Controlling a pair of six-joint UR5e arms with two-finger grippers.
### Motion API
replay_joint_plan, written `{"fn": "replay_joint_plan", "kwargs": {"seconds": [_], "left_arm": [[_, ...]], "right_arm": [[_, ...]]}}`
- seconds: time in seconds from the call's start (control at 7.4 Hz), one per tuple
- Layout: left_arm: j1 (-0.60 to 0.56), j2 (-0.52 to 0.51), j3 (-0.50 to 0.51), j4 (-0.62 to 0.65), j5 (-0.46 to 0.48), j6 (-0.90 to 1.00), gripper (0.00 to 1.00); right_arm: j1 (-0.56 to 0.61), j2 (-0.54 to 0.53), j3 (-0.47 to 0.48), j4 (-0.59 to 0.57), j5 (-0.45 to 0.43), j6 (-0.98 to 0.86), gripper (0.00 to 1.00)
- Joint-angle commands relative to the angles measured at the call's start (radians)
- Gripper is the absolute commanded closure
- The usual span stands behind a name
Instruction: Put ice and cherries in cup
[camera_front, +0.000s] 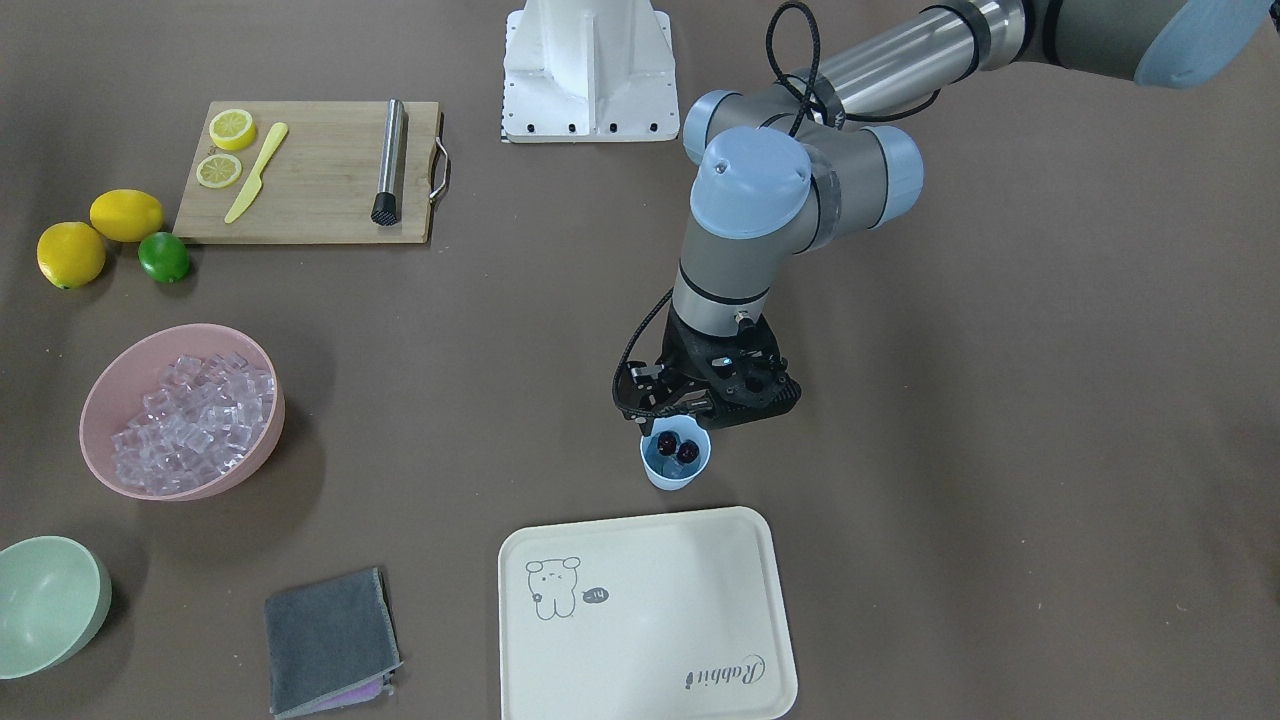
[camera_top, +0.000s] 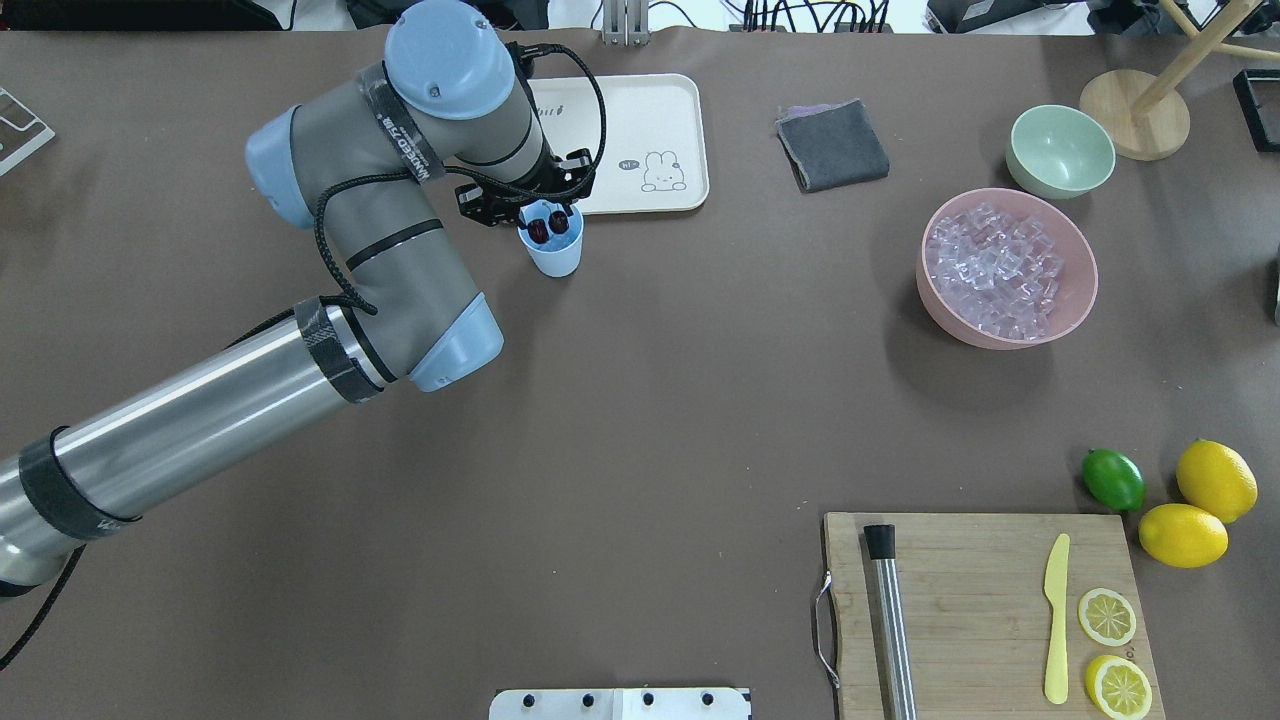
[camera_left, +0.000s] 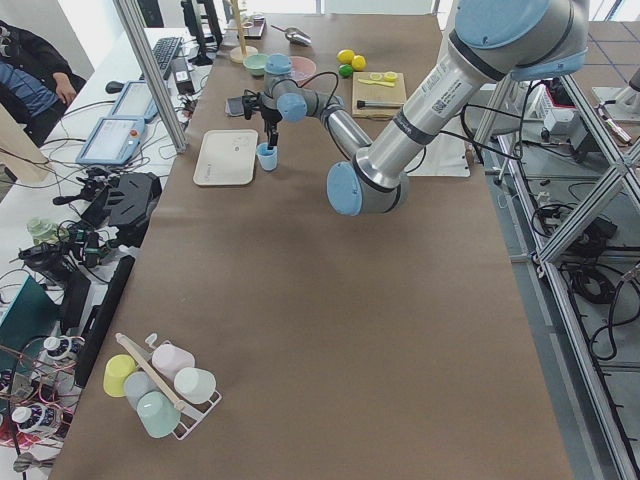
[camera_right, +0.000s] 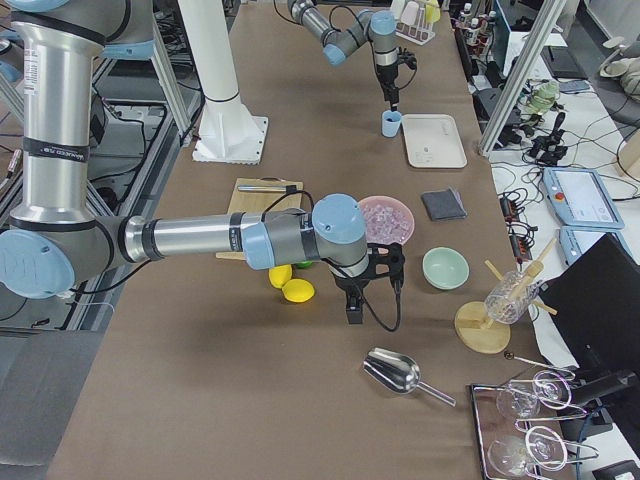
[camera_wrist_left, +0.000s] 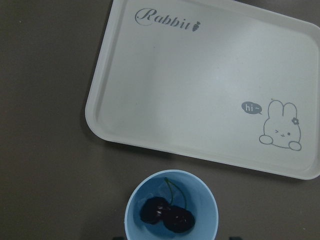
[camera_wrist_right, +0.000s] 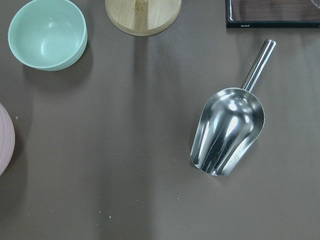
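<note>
The light-blue cup (camera_front: 676, 478) stands on the table beside the cream tray (camera_front: 650, 615). The dark red cherries (camera_front: 677, 443) lie inside it and show clearly in the left wrist view (camera_wrist_left: 167, 216), stems up. I cannot tell whether any ice is in the cup. The ice (camera_front: 190, 420) fills the pink bowl (camera_front: 262, 447). My left gripper (camera_front: 685, 412) hovers right above the cup (camera_top: 558, 257), open and empty. My right gripper (camera_right: 356, 300) hangs above the table near the pink bowl (camera_right: 386, 218). I cannot tell if it is open or shut.
A metal scoop (camera_wrist_right: 227, 132) lies on the table below the right wrist, near the pale green bowl (camera_wrist_right: 47, 32) and a wooden stand (camera_wrist_right: 142, 15). A grey cloth (camera_front: 330, 640), a cutting board (camera_front: 310, 170) with knife and lemon slices, lemons and a lime (camera_front: 163, 257) lie further off.
</note>
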Motion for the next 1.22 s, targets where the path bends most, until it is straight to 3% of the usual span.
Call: {"fn": "replay_joint_plan", "kwargs": {"seconds": [0.0, 0.27, 0.41, 0.95, 1.08], "left_arm": [[-0.044, 0.138, -0.160, 0.004, -0.021, 0.008, 0.02], [-0.272, 0.385, -0.353, 0.007, -0.282, 0.209, 0.02], [-0.377, 0.490, -0.394, 0.006, -0.352, 0.355, 0.02], [-0.823, 0.881, -0.425, 0.006, -0.719, 1.010, 0.02], [-0.883, 0.976, -0.437, 0.000, -0.720, 1.127, 0.02]], "right_arm": [[0.003, -0.002, -0.001, -0.001, -0.001, -0.007, 0.01], [0.008, -0.012, -0.003, -0.001, 0.001, -0.008, 0.01], [0.018, -0.016, -0.001, -0.001, 0.001, -0.008, 0.01], [0.017, -0.019, -0.006, -0.009, 0.002, -0.010, 0.01], [0.017, -0.019, -0.009, -0.009, 0.010, -0.010, 0.01]]}}
